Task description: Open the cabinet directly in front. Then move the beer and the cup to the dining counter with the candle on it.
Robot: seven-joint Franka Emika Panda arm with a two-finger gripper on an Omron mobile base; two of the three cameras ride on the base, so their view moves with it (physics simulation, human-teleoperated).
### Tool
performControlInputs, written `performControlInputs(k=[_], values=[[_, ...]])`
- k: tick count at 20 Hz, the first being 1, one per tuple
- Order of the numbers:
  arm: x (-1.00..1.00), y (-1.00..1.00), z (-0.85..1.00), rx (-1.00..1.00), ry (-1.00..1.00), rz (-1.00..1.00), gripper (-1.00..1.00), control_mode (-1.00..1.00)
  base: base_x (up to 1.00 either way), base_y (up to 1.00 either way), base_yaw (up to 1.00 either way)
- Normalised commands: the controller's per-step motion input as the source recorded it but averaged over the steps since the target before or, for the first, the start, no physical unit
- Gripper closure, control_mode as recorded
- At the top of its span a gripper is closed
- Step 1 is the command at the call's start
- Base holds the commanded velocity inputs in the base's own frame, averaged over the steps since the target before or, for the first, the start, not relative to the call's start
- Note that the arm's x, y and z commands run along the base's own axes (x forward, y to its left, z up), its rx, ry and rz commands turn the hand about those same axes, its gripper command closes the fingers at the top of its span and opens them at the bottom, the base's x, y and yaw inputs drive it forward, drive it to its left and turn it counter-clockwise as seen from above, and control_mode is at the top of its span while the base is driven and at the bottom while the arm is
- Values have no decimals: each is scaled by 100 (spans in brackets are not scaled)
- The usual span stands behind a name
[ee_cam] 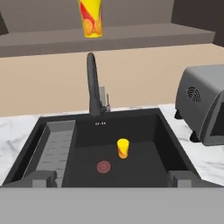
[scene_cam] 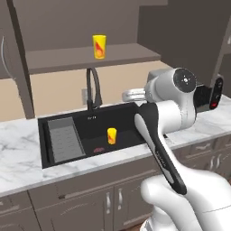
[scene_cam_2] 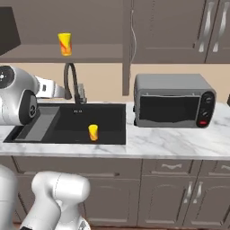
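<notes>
A sink (scene_cam: 63, 155) is set into the bench (scene_cam: 18, 162), with a faucet (scene_cam: 93, 90) at its back edge and a small cup (scene_cam: 112, 136) standing in the basin. A microwave (scene_cam_2: 174, 100) sits right of the sink. Above, a cup (scene_cam: 99, 46) stands on the cabinet shelf (scene_cam: 81, 56).

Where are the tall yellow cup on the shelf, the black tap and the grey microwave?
cup (scene_cam: 99, 47), left base view, middle of its side.
tap (ee_cam: 92, 83), hand view, upright stem.
microwave (scene_cam_2: 173, 108), right base view, dark door.
</notes>
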Motion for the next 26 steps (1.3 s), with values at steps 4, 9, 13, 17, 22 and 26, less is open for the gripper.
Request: performControlInputs(k=[4, 9, 13, 17, 22, 26], values=[[0, 0, 0, 0, 0, 0, -100, 100, 41, 31, 14], [0, 0, 0, 0, 0, 0, -100, 100, 56, 26, 12], [0, 0, 0, 0, 0, 0, -100, 100, 61, 27, 11], [0, 0, 0, 0, 0, 0, -100, 100, 50, 26, 11], [0, 0, 0, 0, 0, 0, -100, 100, 10, 6, 4], [5, 0, 10, -1, -1, 0, -100, -100, 0, 0, 0]])
